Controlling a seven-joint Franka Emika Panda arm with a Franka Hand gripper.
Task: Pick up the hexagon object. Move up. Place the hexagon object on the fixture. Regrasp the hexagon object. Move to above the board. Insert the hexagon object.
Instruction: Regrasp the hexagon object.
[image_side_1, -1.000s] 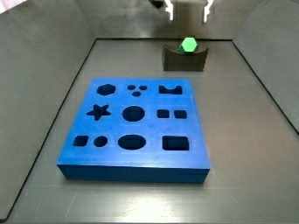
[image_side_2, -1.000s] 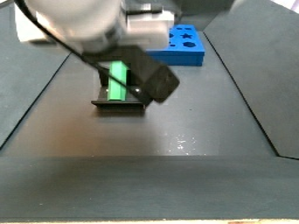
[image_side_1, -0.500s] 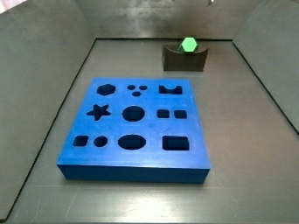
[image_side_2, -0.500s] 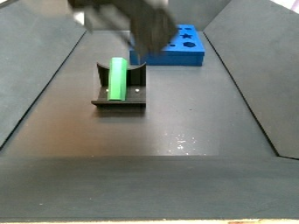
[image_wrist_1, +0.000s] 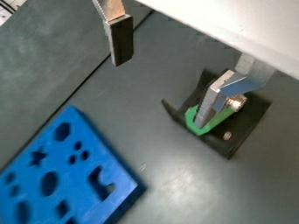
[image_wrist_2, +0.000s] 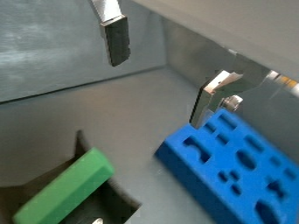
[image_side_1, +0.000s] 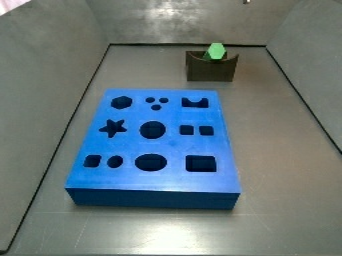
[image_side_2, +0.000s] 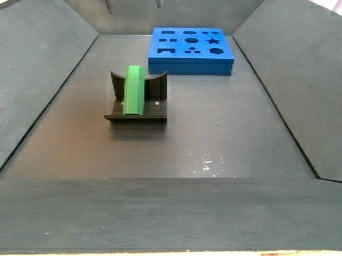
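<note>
The end effector is now out of both side views, where earlier its silver fingers hung directly over the fixture and a second ago its dark body was only a blur passing in front of the board. It shows only in the wrist views, as two flat silver plates with dark pads spread wide apart and nothing between them, looking down from well above the bench. The hexagon object, a bright green short bar, lies in the notch of the fixture, the small dark block at the far end of the bench from the board. In a side view the bar runs lengthwise along the notch; in another side view only its hexagonal end shows above the block. In a wrist view one silver finger overlaps the green bar by line of sight only, since the side views show the end effector well clear of it. The blue board sits flat with its dark cutouts unfilled. This suggests the placing step is done and the arm has backed away upward; the regrasp looks to be next, which would call for coming back down over the bar with the fingers lined up across it.
</note>
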